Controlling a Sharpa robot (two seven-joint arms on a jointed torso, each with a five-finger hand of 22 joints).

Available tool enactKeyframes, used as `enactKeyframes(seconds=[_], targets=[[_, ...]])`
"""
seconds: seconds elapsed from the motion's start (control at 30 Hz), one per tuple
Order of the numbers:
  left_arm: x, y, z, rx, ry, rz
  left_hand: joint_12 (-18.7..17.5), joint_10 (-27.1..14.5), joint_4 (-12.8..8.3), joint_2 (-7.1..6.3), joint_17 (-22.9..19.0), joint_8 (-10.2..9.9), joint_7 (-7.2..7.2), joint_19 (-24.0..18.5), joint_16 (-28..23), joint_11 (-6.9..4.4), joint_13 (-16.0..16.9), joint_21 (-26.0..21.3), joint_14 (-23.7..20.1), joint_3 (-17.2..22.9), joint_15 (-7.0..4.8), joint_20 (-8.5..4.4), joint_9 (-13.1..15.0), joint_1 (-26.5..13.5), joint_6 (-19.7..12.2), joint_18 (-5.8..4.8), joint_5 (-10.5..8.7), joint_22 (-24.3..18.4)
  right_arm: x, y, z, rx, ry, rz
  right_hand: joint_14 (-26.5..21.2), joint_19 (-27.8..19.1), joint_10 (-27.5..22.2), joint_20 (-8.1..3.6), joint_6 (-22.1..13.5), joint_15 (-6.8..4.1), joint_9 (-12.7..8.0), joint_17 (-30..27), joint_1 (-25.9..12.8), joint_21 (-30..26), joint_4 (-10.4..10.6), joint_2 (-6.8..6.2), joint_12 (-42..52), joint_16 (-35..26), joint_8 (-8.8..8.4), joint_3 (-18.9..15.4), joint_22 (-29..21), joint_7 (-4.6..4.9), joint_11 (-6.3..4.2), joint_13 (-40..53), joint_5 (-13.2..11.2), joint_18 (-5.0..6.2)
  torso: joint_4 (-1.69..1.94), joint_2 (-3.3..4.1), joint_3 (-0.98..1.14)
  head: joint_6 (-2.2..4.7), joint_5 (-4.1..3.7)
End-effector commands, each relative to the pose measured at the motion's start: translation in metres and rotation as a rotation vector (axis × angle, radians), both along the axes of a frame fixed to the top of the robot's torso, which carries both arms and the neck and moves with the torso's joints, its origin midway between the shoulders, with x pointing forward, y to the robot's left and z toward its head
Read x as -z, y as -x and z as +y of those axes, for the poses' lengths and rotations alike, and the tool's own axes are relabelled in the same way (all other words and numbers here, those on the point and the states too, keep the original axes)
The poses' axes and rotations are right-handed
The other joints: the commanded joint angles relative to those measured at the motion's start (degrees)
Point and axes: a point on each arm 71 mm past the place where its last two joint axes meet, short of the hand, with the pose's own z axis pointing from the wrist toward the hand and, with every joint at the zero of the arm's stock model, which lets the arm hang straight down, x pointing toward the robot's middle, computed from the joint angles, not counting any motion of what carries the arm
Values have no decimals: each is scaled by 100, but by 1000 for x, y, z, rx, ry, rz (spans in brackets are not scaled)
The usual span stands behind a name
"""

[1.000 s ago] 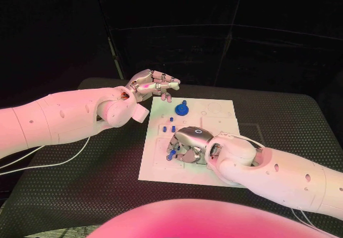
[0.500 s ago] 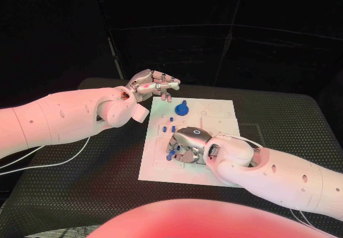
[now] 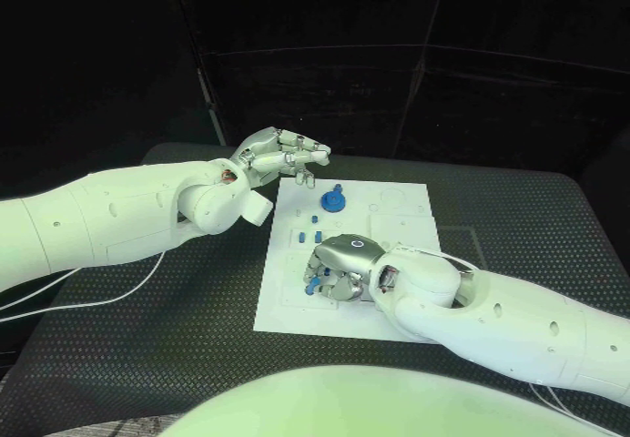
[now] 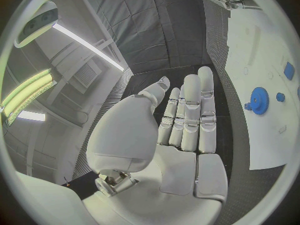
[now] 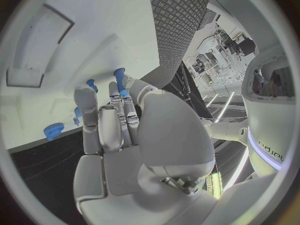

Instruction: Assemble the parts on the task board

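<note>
Here the right hand point(image 3: 344, 266) curls its fingers point(image 5: 119, 97) down over a small blue peg point(image 3: 312, 288) on the white rectangular task board point(image 3: 394, 218), apparently to grip it, though a firm hold cannot be told, while the left hand point(image 3: 279, 155) hovers clear of the board, fingers apart and holding nothing.

Head cam: we look steeply down from above onto task board point(image 3: 344, 264) mid-table, both arms in frame. Left wrist cam sits behind left hand point(image 4: 181, 130), well off board's edge, blue gear point(image 4: 259, 100) in sight. Right wrist cam hugs right hand point(image 5: 119, 130), very near board, probably touching. All three share board.
</note>
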Motion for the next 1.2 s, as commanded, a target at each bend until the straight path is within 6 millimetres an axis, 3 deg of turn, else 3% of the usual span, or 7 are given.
enactKeyframes(seconds=[0.03,0.33,0.5,0.63,0.87,1.03,1.2], targets=[[-2,0,-2,13,8,-4,19,-52,8,38,-7,25,6,20,-32,1,-2,-34,-19,-41,6,30,-3,26,-42,34,-32,-6,5,4,1,-23,83,-17,122,-44,15,17,3,-3,-6,-12,-79,-7,12,-3,-37,-27,15,-43,-6,3,18,-1,5,-6,-2,-2,-1,-1,5],[-1,0,-2,13,7,-2,19,-52,8,38,-7,25,6,20,-32,1,-2,-34,-19,-41,6,30,-3,26,-42,34,-32,-6,6,8,5,-38,86,-63,117,-81,-106,32,-116,22,-36,-29,-120,-39,-4,-49,-148,-39,-69,-52,-61,38,55,-21,30,1,2,1,-1,-1,9],[-1,0,-2,12,4,2,35,-67,10,55,-12,32,9,25,-37,4,0,-49,-23,-58,9,33,-2,34,-48,34,-31,-21,5,7,5,-38,62,-69,103,-141,-494,139,-815,157,-81,-64,-299,-92,38,-252,-397,-56,-210,-101,-155,189,212,-29,123,10,1,-2,-4,-1,16],[-1,-1,-1,10,0,6,36,-68,12,58,-13,32,10,25,-37,5,0,-50,-24,-60,9,33,-2,32,-50,34,-31,-22,4,7,4,-38,40,-73,99,-210,-781,173,-1291,159,-69,-45,-396,-156,42,-378,-458,-37,-198,-247,-269,119,210,-19,179,40,0,0,1,-1,18],[0,-1,-1,9,-3,10,39,-71,18,64,-14,31,14,27,-38,7,0,-53,-24,-64,10,34,-3,29,-55,34,-31,-25,1,7,5,-39,-10,-80,85,-260,-998,173,-2017,155,-67,-65,-426,-229,45,-372,-293,-39,-195,-614,-377,-115,208,4,208,53,2,-2,-3,-1,9],[0,-1,-1,11,-4,12,40,-73,19,67,-14,31,16,27,-38,7,0,-54,-24,-65,11,34,-3,28,-58,34,-31,-27,-4,7,4,-27,-72,-101,84,-260,-1122,177,-2360,164,-80,-68,-400,-244,59,-331,-195,-36,-212,-818,-400,-170,214,5,241,55,3,-5,-1,-1,9],[0,0,-1,11,-4,14,40,-73,19,67,-14,31,16,27,-38,7,0,-54,-24,-65,11,34,-3,28,-58,34,-31,-27,-11,8,-1,-4,-151,-130,67,-287,-1207,182,-2348,168,-64,-131,-338,-277,62,-293,-103,-70,-188,-944,-460,-144,221,6,357,65,-3,-8,1,-1,-3]])
